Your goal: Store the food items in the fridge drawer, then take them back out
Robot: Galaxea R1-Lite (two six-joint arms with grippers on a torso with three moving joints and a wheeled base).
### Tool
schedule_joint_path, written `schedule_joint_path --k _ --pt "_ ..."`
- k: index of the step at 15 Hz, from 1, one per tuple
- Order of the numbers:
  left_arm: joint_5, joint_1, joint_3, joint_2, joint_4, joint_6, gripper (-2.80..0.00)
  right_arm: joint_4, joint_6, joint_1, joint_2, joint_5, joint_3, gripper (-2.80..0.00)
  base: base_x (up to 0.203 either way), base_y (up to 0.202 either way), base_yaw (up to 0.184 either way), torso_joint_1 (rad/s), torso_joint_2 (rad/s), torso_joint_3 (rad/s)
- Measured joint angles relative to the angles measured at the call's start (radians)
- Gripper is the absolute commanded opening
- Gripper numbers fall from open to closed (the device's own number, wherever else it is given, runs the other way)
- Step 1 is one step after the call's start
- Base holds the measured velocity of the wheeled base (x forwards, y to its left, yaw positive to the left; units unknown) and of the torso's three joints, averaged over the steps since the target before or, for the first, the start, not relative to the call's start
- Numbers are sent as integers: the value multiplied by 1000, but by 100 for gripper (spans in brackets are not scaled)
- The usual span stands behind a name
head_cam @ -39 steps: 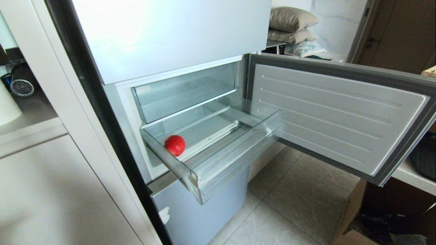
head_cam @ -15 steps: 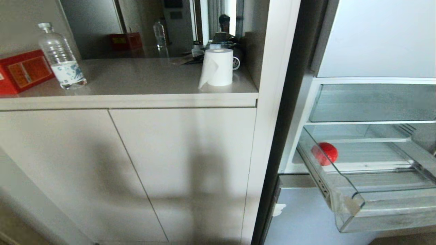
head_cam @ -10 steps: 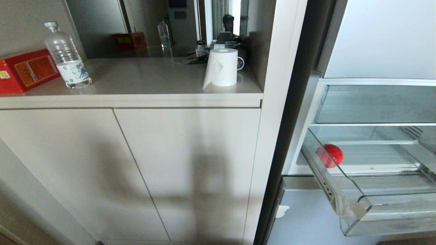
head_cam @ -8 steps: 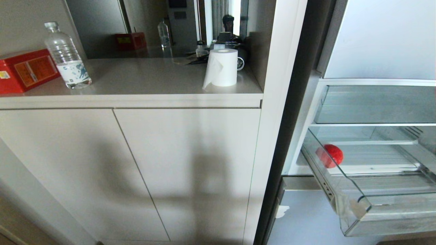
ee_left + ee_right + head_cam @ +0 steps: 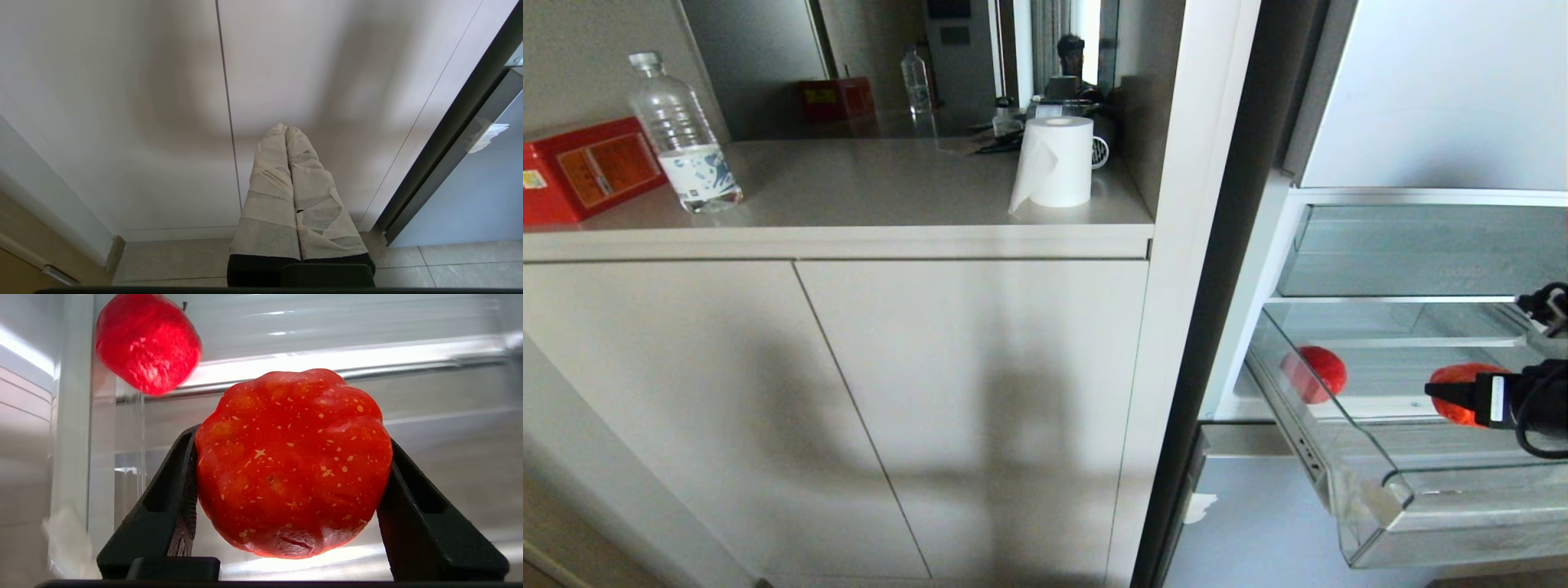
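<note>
Tomato (image 5: pixel 292 461) looks firm, light and a bit slick, so squeezing its wide ribbed sides makes sense. Right end effector (image 5: pixel 286 477) is clamped on it over the open fridge drawer (image 5: pixel 1372 490), apple (image 5: pixel 1313 373) already inside. Left end effector (image 5: pixel 287 134) pressed together, parked low.

Daylight from behind casts soft shadows on cabinet doors (image 5: pixel 849 392); glare streaks the blurred fridge drawer (image 5: pixel 327 359) behind a sharp tomato (image 5: pixel 292 461).

Black right gripper (image 5: pixel 292 473), white label, black cable, tape-wrapped left gripper (image 5: pixel 286 130)
</note>
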Motion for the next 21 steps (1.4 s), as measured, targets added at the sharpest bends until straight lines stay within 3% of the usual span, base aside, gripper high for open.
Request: schedule_joint_path --k 1,6,11,12,17,19,21 --pt "0 0 0 0 0 0 -280 1 1 4 30 0 -24 0 0 0 0 0 0 0" --pt "0 0 0 0 0 0 -280 4 8 40 123 -8 -87 0 0 0 0 0 0 0" --pt "0 0 0 0 0 0 -280 7 42 43 86 -29 -127 0 0 0 0 0 0 0" --pt "0 0 0 0 0 0 -280 7 43 42 55 -31 -112 -280 0 0 0 0 0 0" --pt "0 0 0 0 0 0 -280 12 50 4 -277 -108 70 -280 0 0 0 0 0 0" --pt "0 0 0 0 0 0 -280 67 40 -84 -456 -140 176 -280 0 0 0 0 0 0" --pt "0 0 0 0 0 0 -280 178 25 -225 -608 -149 305 -280 0 0 0 0 0 0"
